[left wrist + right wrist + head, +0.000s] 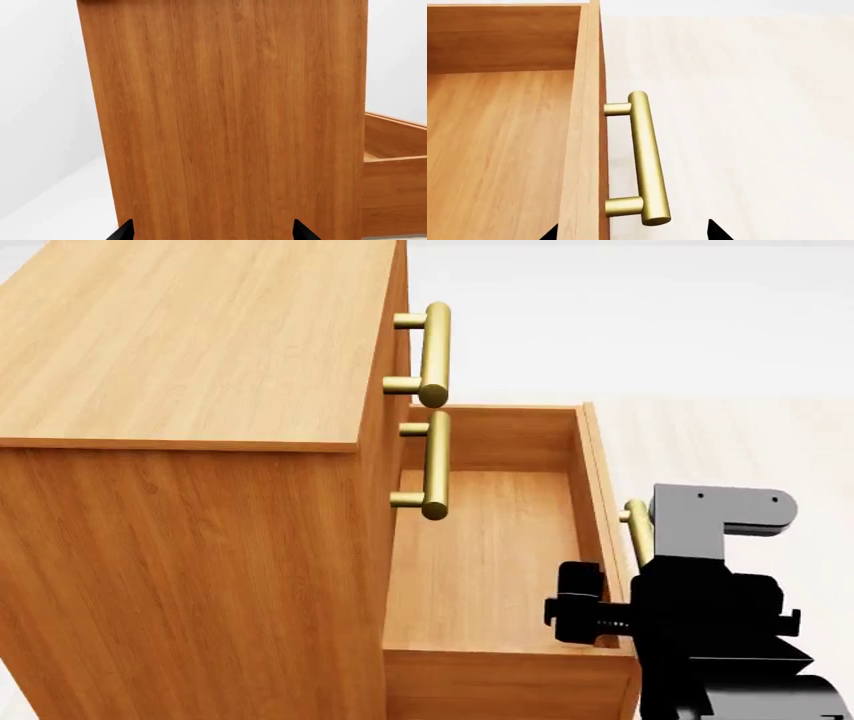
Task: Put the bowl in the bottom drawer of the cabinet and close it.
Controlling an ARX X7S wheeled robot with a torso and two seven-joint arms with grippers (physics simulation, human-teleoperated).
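Seen from the robot's head, the honey-brown cabinet (187, 470) stands with its bottom drawer (487, 560) pulled well out, the two upper drawers shut behind their brass handles (434, 355). The right tool (587, 615) hangs over the open drawer's front corner, its black body covering most of the drawer's own brass handle (638, 530). The right wrist camera gives the closer account: that handle (646, 157) runs just ahead of the right tool (630, 232), the drawer's front panel (584, 125) beside it, the bare wooden floor of the drawer on one side and pale flooring (747, 100) on the other. Only the two dark fingertips (714, 231) show at the edge of that picture, set wide apart and gripping nothing, not touching the handle. The left wrist camera shows what the head view lacks: the left tool (212, 232), likewise spread wide and empty, faces the cabinet's plain side panel (227, 115) at close range, with a corner of the open drawer (395, 170) beyond the panel's edge. The left tool is outside the head view. The bowl appears in none of the three views, and the visible part of the drawer holds nothing.
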